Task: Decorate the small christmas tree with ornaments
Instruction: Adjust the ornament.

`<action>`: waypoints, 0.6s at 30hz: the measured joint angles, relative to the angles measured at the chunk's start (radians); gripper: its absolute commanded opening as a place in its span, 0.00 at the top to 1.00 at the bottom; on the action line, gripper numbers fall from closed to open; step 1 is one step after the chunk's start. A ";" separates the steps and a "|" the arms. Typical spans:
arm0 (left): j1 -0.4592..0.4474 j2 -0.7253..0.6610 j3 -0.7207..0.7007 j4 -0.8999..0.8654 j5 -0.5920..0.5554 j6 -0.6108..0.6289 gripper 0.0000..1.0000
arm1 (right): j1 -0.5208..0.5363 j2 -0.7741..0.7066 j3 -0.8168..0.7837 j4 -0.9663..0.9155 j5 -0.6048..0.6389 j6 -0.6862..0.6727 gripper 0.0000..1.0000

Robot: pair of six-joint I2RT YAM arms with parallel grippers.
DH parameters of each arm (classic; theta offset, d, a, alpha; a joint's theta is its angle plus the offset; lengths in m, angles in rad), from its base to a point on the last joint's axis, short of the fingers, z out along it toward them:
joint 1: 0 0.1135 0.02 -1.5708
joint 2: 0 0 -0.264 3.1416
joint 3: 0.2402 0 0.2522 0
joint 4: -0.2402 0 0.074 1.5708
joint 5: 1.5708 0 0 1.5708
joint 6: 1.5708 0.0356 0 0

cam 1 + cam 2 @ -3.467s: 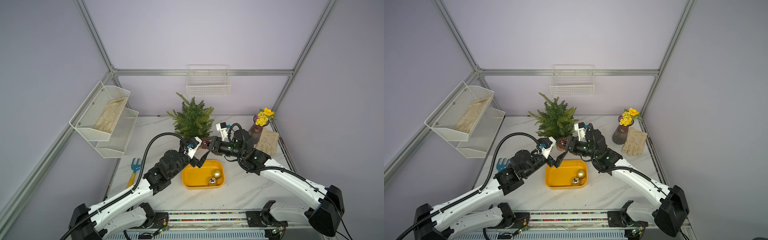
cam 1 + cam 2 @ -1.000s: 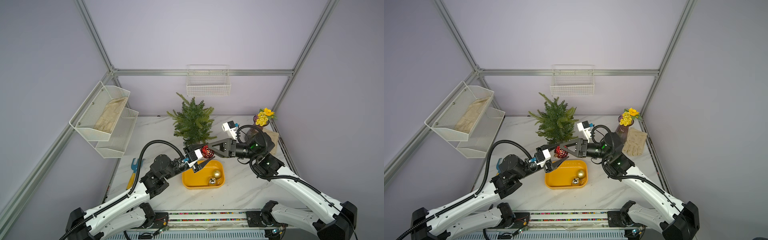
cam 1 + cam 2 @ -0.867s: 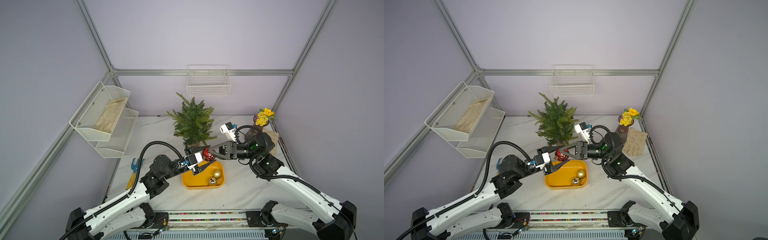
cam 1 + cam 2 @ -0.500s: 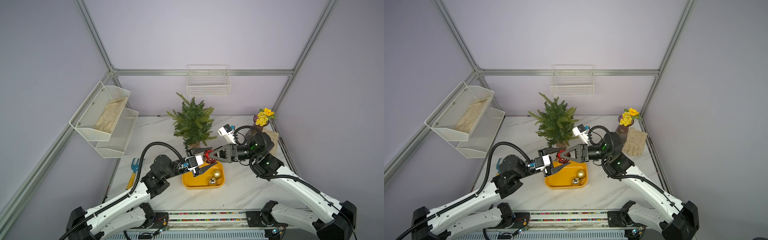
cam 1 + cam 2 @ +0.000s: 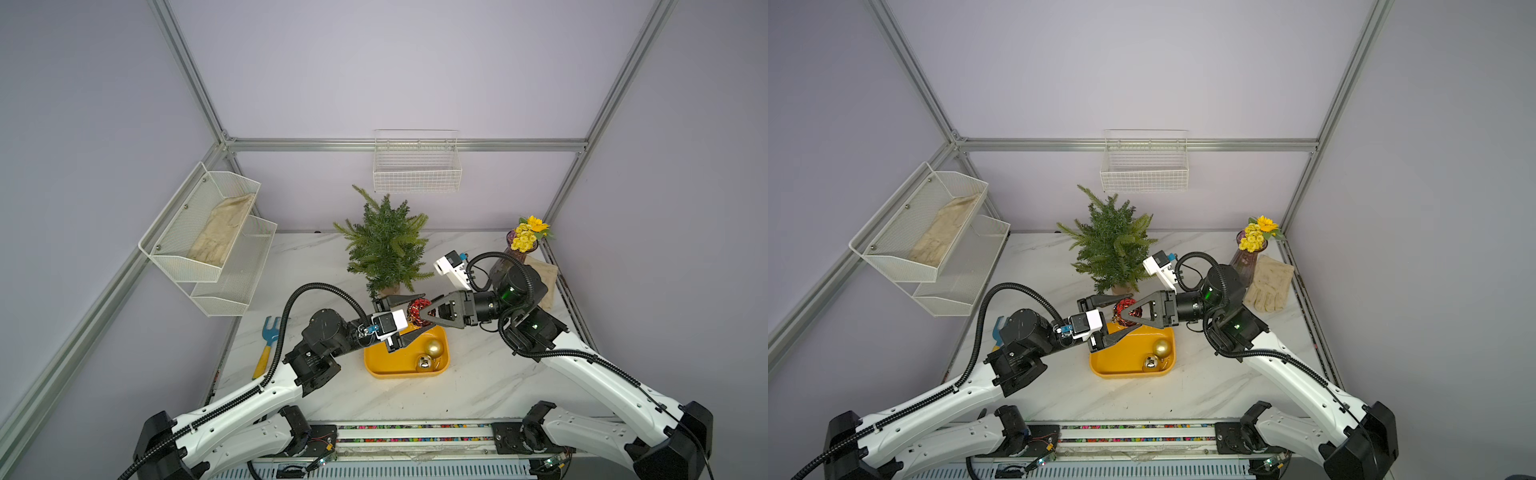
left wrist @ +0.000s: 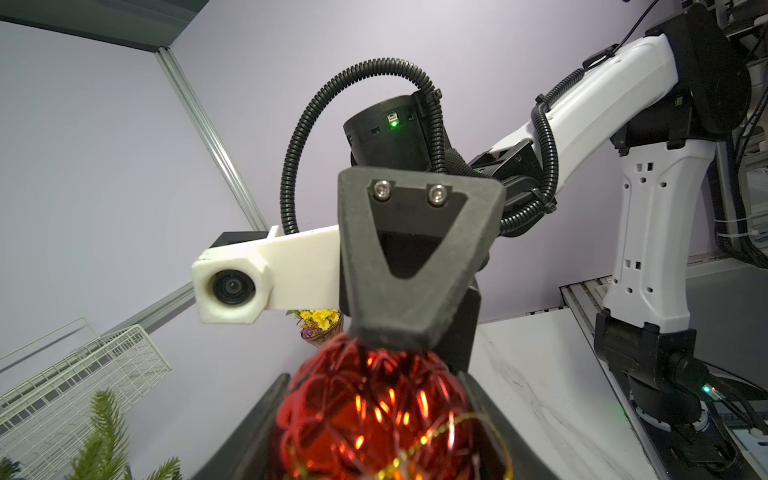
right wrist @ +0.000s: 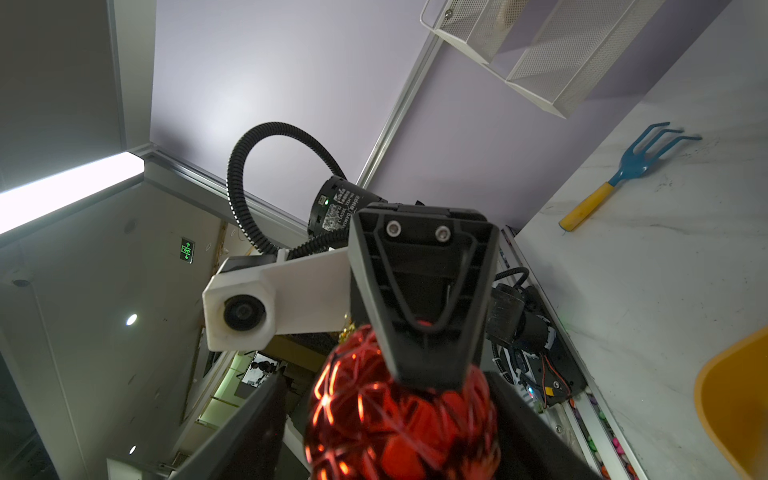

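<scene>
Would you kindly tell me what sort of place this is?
Probably a robotics lab test cell: an aluminium frame with lavender walls encloses a marble tabletop, two white robot arms stand at its edge, and a small christmas tree serves as prop.

The bushy green small christmas tree [image 5: 384, 249] is standing upright on the bench [image 5: 415, 399]. The glittery red ornament [image 5: 415, 309] is sitting gripped in the left claw [image 5: 424, 312], high above the bench in front of the tree. The gold ornament [image 5: 433, 347] and mirrored ornament [image 5: 424, 363] are lying side by side in the yellow tray [image 5: 399, 374].
</scene>
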 measured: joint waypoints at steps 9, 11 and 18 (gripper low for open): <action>-0.003 0.000 0.000 0.017 -0.003 0.001 0.37 | 0.000 0.000 -0.002 0.000 -0.002 0.006 0.42; -0.003 0.000 0.000 0.016 -0.006 0.005 0.29 | 0.000 0.000 -0.002 0.001 -0.002 0.006 0.42; -0.003 -0.009 0.000 0.002 -0.044 0.005 0.15 | 0.000 -0.003 -0.002 -0.001 0.018 -0.001 0.45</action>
